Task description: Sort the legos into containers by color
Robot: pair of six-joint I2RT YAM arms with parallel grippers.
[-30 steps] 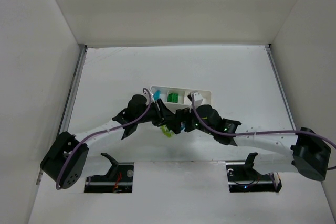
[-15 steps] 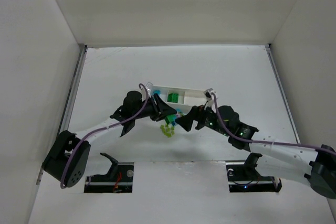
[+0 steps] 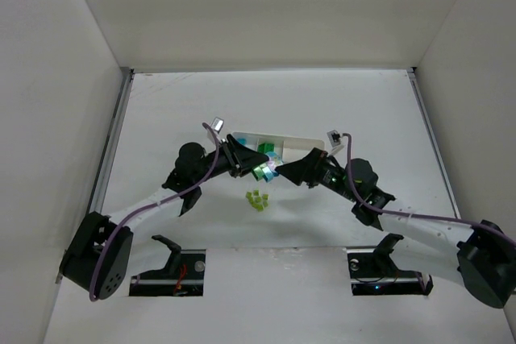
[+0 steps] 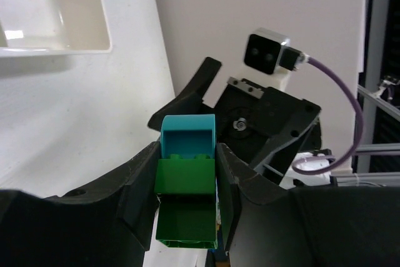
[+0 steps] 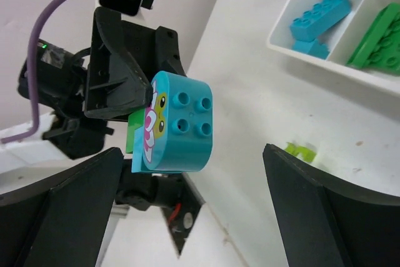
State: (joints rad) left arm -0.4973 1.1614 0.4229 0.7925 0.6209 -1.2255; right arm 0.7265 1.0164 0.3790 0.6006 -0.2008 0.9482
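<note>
The white tray (image 3: 313, 146) lies near the middle of the table (image 3: 177, 110), its long side running parallel to the near edge. Cyan bricks (image 5: 319, 17) lie in its left compartment and green bricks (image 5: 378, 39) in the one beside it.

The left gripper (image 4: 186, 161) hangs above the table at the tray's near rim. Its jaws are drawn in narrow and clamp a small stack of legos. The stack is a cyan brick (image 5: 181, 123) with a rounded side and a printed face, and a dark green brick (image 4: 185, 176) is joined to it. More green shows lower between the fingers (whether that is a second brick or part of the first, I cannot tell). The stack is lifted clear of the table surface.

The right gripper (image 5: 192, 153) faces the left one from the side of the table's right edge, near it. Its jaws are spread wide, and its fingers (image 5: 69, 211) are apart from the held stack.

A small heap of pale yellow-green legos (image 3: 256, 200) lies on the table between the tray and the near edge. It sits close to the middle of that edge's length, and one of them (image 5: 301, 150) shows in the right wrist view on the open table short of the tray.
</note>
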